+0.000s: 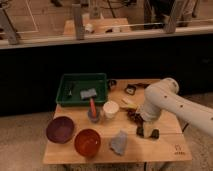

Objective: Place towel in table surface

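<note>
The grey towel [119, 142] lies crumpled on the wooden table [170, 150], near the front edge and right of the orange bowl. My gripper [147, 132] hangs from the white arm [162, 100], which comes in from the right. It sits low over the table, just right of the towel and apart from it. It looks open, with nothing held between its pale fingers.
A green tray [82, 80] at the back left holds a grey block [88, 93]. A purple bowl [60, 129] and an orange bowl [87, 142] stand front left. A white cup [110, 108], a red-handled tool [93, 108] and small dark items [131, 89] sit mid-table.
</note>
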`<state>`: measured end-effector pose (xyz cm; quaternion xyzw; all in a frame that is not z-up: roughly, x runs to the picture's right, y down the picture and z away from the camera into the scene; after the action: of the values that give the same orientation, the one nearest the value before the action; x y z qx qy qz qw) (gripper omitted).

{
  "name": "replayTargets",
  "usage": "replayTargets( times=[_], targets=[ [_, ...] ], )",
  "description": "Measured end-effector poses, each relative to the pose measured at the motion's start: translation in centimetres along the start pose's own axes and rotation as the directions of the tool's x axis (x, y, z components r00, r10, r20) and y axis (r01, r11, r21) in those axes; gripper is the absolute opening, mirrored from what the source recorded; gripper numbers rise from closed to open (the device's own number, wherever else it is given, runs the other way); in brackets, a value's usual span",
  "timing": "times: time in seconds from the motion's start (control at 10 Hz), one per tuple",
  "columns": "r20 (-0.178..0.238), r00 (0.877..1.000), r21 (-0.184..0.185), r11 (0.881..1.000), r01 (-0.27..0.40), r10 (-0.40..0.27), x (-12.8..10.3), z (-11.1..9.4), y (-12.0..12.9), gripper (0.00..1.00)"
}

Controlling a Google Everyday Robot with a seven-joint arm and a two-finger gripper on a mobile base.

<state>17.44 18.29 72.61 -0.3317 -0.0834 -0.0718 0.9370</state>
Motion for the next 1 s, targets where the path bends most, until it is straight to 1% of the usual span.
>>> replayTargets(
  times=[0.1,0.3,0.5,0.7,0.8,1.0],
  targets=[
    [0.014,0.999,-0.005,0.999,0.032,-0.032,-1.7,1.0,-0.1,0.8],
    [0.031,0.996,-0.009,0.996,0.087,-0.087,-3.7,2.6,0.4,0.8],
    [0.037,0.989,-0.01,0.99,0.143,-0.142,-5.5,4.3,1.0,0.8],
    [0.043,0.984,-0.012,0.985,0.172,-0.172,-6.3,6.7,2.0,0.8],
    [0.054,0.982,-0.013,0.984,0.179,-0.179,-6.6,7.7,2.2,0.8],
    [0.077,0.975,-0.021,0.977,0.211,-0.209,-7.2,9.1,2.5,0.8]
  ],
)
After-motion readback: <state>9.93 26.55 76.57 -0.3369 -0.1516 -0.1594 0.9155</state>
